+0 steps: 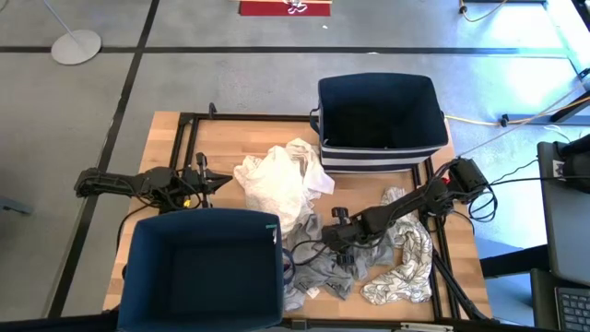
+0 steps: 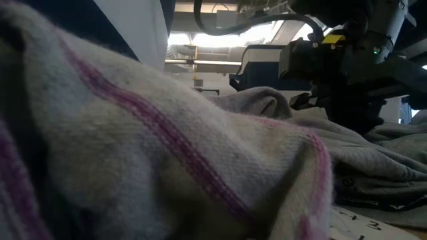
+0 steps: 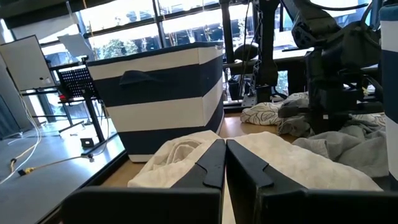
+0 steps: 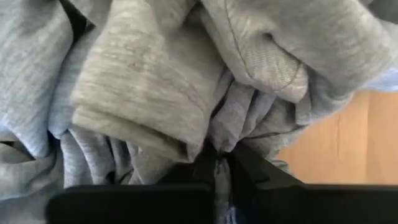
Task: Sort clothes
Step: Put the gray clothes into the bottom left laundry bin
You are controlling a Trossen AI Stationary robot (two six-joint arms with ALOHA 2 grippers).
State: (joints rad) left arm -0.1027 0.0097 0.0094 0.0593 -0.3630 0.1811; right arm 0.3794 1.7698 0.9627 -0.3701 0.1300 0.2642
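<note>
A white garment [image 1: 281, 180] lies crumpled in the middle of the table. A heather grey garment [image 1: 323, 267] lies in a heap at the near middle. A white garment with a dark print [image 1: 406, 263] lies to its right. My right gripper [image 1: 339, 235] is down on the grey heap and shut on its fabric [image 4: 155, 81]. My left gripper [image 1: 226, 182] is shut and empty above the table, just left of the white garment [image 3: 286, 162]. My right gripper pinches a bunched fold of the grey garment [image 4: 231, 127] between its two fingers. The fingers come from above, slanting down from the table's right. The rest of the garment [image 2: 373, 160] lies slack and crumpled on the table.
A navy bin [image 1: 383, 148] with white stripes stands at the far middle. A second navy bin [image 1: 203, 267] stands at the near left. A cloth with pink stitching [image 2: 133, 133] lies close to the low camera and fills most of that view. Bare wood [image 1: 240, 138] shows at the far left.
</note>
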